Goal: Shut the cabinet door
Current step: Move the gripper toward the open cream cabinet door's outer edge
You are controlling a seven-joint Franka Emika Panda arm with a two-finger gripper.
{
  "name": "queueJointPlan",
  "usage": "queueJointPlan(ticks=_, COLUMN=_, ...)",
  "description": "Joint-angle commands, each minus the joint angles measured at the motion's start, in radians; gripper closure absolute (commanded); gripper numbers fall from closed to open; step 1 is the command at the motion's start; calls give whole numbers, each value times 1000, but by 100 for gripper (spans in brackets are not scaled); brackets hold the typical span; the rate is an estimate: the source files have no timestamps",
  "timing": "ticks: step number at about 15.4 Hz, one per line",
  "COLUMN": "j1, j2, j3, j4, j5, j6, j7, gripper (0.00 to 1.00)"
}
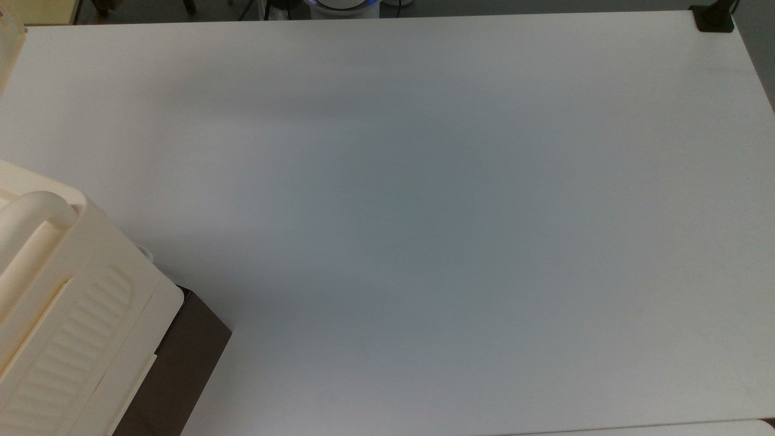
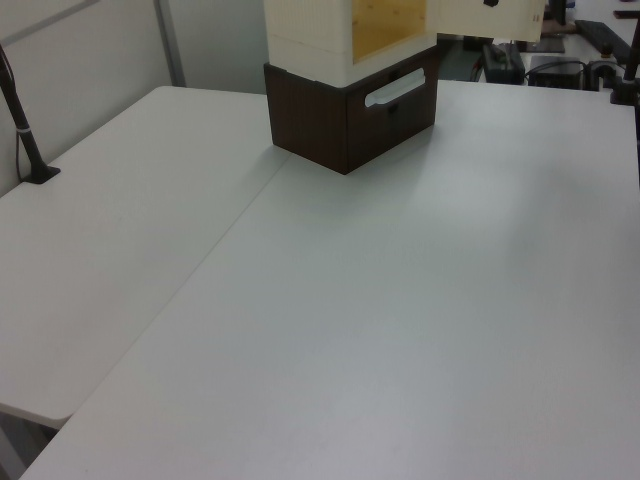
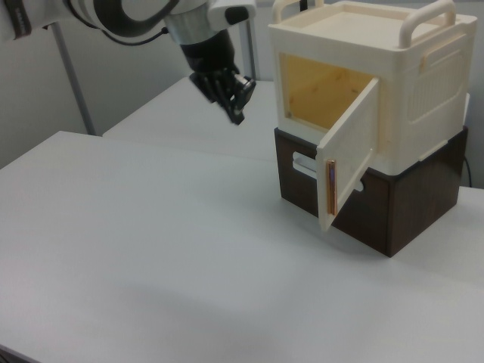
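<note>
In the right view the cream cabinet point(image 3: 423, 91) stands on a dark brown drawer base point(image 3: 393, 212). Its cabinet door point(image 3: 349, 155) hangs swung outward, baring the yellow inside point(image 3: 321, 94). My gripper point(image 3: 240, 102) hovers in the air to the right view's left of the opening, level with the cabinet's upper half, apart from the door. Its dark fingers point(image 3: 237, 113) point down and are nearly shut, with nothing between them. In the left view the door point(image 2: 500, 18) juts out at the top edge beside the cabinet point(image 2: 310, 35).
The white table point(image 1: 424, 242) spreads wide around the cabinet point(image 1: 66, 315), which fills the top view's lower left corner. A black clamp point(image 1: 713, 18) sits at the top view's upper right corner. A dark post point(image 2: 25, 130) stands at the left view's left edge.
</note>
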Motion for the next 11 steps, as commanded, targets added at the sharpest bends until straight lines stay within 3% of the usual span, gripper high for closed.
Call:
queueJointPlan(ticks=1, j1=-33, j2=-8, j3=-13, j4=-9, j5=84, j6=103, j7=-4, gripper=100)
queueJointPlan(ticks=6, j1=-72, j2=-10, j3=-124, j4=-9, j5=318, j6=190, j7=-5, gripper=100)
queueJointPlan(ticks=11, j1=-87, j2=2, j3=-210, j4=-11, j5=401, j6=269, j7=-24, gripper=100)
